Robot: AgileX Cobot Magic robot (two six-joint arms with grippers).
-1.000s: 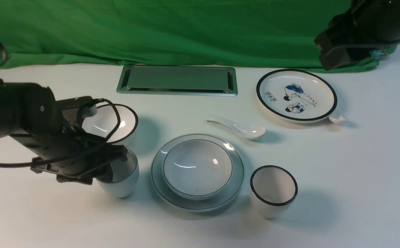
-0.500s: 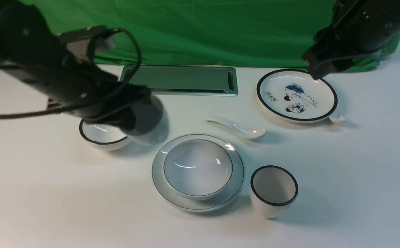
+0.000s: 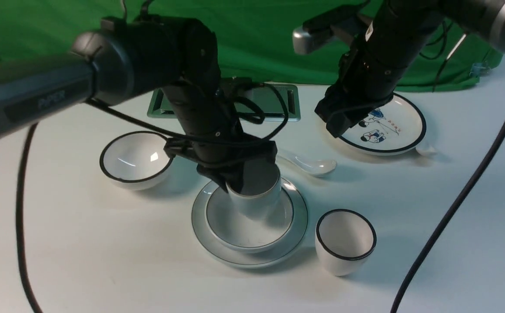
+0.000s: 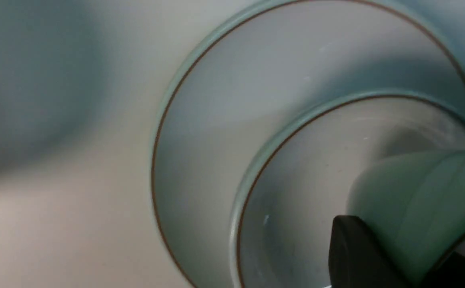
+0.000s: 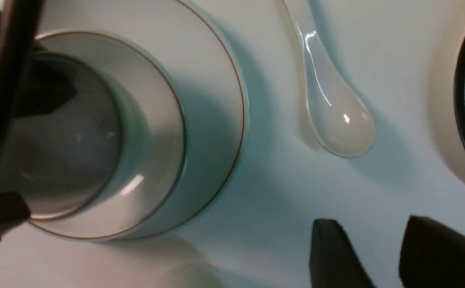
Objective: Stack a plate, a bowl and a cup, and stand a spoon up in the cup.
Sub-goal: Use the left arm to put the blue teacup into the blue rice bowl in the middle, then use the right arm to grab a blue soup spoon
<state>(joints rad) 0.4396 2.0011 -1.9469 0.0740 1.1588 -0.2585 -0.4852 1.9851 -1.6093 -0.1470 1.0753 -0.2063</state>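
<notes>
The plain white plate (image 3: pixel 298 217) lies at the front centre with the shallow bowl (image 3: pixel 230 228) stacked on it. My left gripper (image 3: pixel 239 176) is shut on the rim of the small white cup (image 3: pixel 257 202), one finger (image 4: pixel 352 252) outside its wall. The cup (image 4: pixel 416 196) sits low inside the bowl (image 4: pixel 316 160); whether its base touches is unclear. The white spoon (image 3: pixel 311 164) lies on the table just behind the plate. My right gripper (image 5: pixel 380 240) is open and empty, hovering near the spoon's scoop (image 5: pixel 336 120).
A black-rimmed bowl (image 3: pixel 136 158) stands at the left and a black-rimmed cup (image 3: pixel 345 241) at the front right. A cartoon plate (image 3: pixel 393 130) lies back right, a small white piece (image 3: pixel 426 150) beside it. A metal hatch (image 3: pixel 278 102) is set in the table's back. A cable (image 3: pixel 452 204) hangs at the right.
My left arm has lifted the cup from the front left and carried it right, into the bowl. My right arm has come down and leftward from the back right toward the spoon.
</notes>
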